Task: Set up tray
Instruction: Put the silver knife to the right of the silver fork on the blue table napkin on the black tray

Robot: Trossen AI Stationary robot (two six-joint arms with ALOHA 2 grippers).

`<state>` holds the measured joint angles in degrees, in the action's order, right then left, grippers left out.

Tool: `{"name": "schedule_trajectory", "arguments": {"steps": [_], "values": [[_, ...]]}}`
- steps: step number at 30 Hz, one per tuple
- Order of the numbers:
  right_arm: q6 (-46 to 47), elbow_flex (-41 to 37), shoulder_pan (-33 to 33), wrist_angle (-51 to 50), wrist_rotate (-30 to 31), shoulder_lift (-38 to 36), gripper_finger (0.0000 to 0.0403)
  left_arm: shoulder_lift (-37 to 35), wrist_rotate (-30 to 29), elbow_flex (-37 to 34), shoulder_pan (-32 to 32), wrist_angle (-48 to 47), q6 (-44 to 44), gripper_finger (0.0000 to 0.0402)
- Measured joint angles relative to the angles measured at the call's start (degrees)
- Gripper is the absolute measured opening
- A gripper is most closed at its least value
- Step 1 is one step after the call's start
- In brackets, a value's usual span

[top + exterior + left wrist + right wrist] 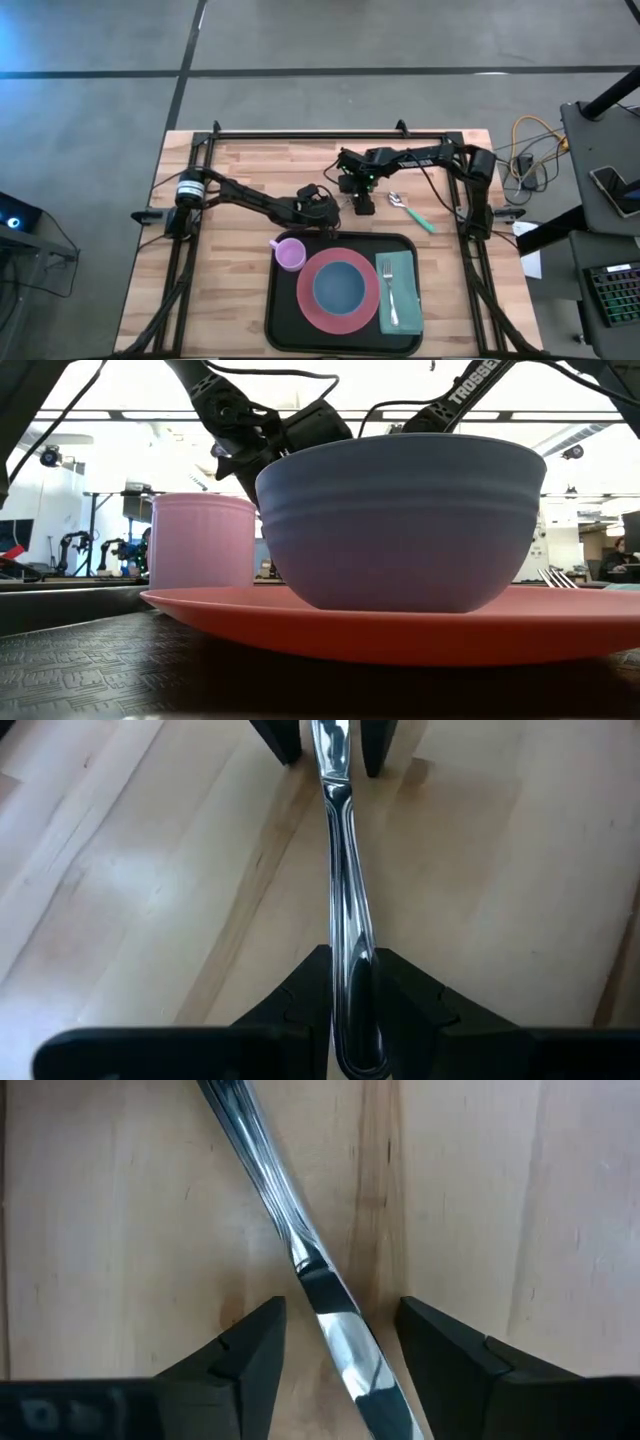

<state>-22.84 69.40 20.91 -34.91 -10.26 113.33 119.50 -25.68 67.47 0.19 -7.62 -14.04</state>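
A silver knife [345,900] stretches between my two grippers over the wooden table, just beyond the far rim of the black tray [280,325]. My left gripper [352,990] is shut on its handle. My right gripper [340,1320] stands open, pointing down, with one finger on either side of the knife's blade [340,1330] and touching nothing. On the tray rest a pink plate [310,300] with a blue bowl [340,285], a pink cup [290,254], and a teal napkin [402,300] with a fork [388,290]. My left gripper pinches the knife's handle [352,970] between its two fingers, near the handle's free end. The fingers slant down from the table's left side and lie along the knife. The knife reaches out ahead of them, casting a shadow on the wood beside it.
A spoon with a teal handle [410,212] lies on the wood to the right of my right gripper. The bowl [400,520], plate and cup [200,540] fill the low view. Bare wood lies left of the tray and at the table's far side.
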Motion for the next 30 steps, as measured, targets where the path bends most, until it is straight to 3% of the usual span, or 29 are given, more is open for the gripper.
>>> {"name": "schedule_trajectory", "arguments": {"steps": [17,30], "values": [[-0.6,0.5,-0.2,-5.5,-1.6,-0.8,0.0040,-1.4,-4.6,2.7,0.2,0.1,0.2,0.0051],[2.8,1.6,-0.6,-7.4,0.2,-1.2,0.0009,-2.8,-7.3,2.6,0.3,-0.7,0.2,0.0051]]}}
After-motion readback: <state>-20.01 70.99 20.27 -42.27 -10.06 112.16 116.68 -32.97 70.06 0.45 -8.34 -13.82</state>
